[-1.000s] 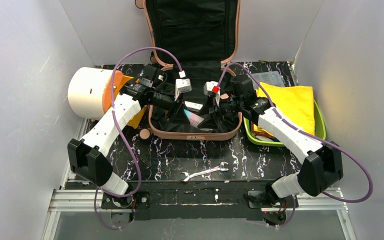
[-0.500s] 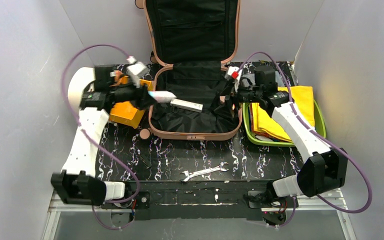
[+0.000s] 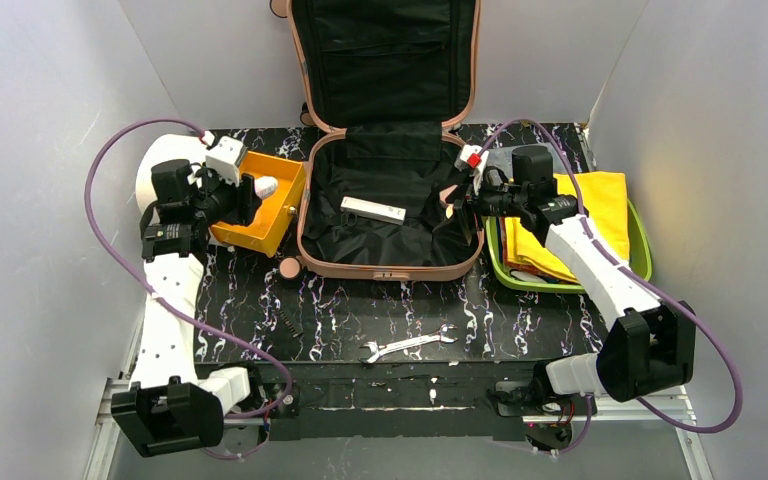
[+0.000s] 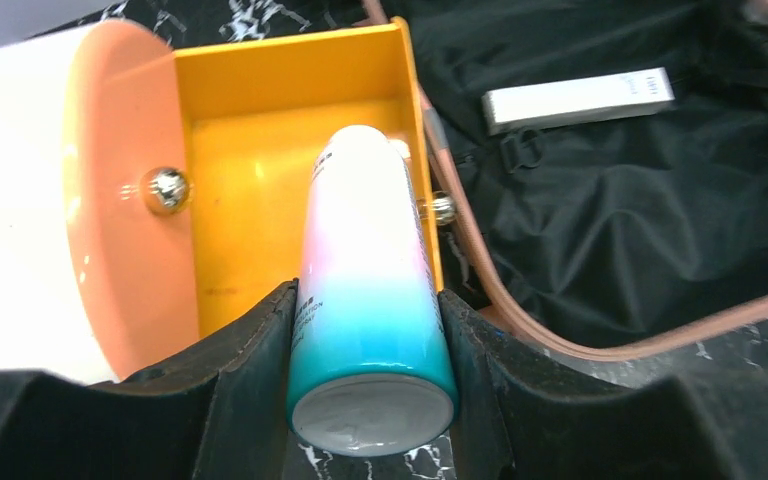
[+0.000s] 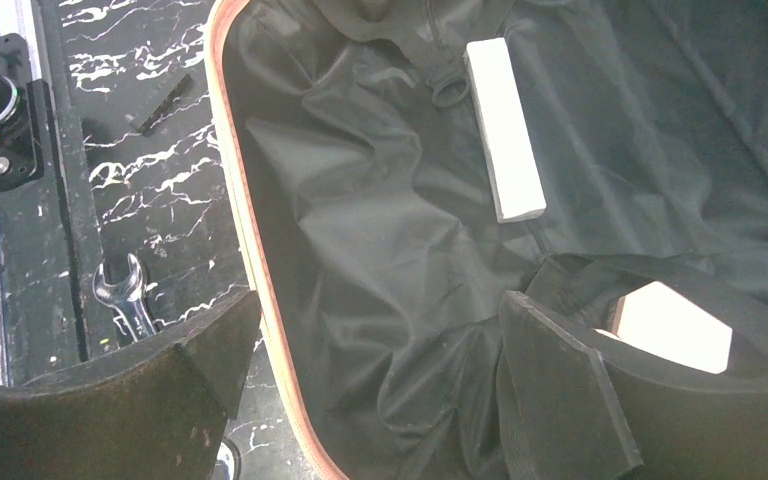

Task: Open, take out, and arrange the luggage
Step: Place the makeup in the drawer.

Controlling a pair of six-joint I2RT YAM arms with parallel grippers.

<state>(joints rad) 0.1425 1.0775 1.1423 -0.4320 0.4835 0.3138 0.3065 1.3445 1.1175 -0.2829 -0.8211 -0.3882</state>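
The luggage (image 3: 392, 271) lies open at the back middle of the worktop (image 3: 520, 310), its base flat and its lid (image 3: 385, 60) propped upright against the rear wall, so the black lining is exposed to both arms. Left of the luggage, the left pincer (image 4: 368, 340) pinches a bottle (image 4: 365, 250) that fades from pink to teal. It grips the bottle by its sides near the base and holds it lengthwise over the orange box (image 4: 250, 160) that sits just beside the luggage's left rim, with a cream drum (image 3: 160, 165) on the far side of it. The bottle appears to be lined up with the box so it can be lowered in along the box's length, which suits the arranging part of the job. The right pincer (image 5: 380, 370) hangs over the luggage's right half, just inside the rim, with its jaws spread wide and nothing between them, probably ready for another pick. Inside the luggage a long white box (image 5: 505, 130) lies loose on the lining, and a pale flat item (image 5: 675, 325) shows partly under a black strap (image 5: 660, 275); what it is cannot be told. Right of the luggage a green tray (image 3: 643, 255) holds a yellow cloth (image 3: 580, 210). A wrench (image 3: 407, 345) lies on the worktop in front of the luggage, well apart from both pincers.
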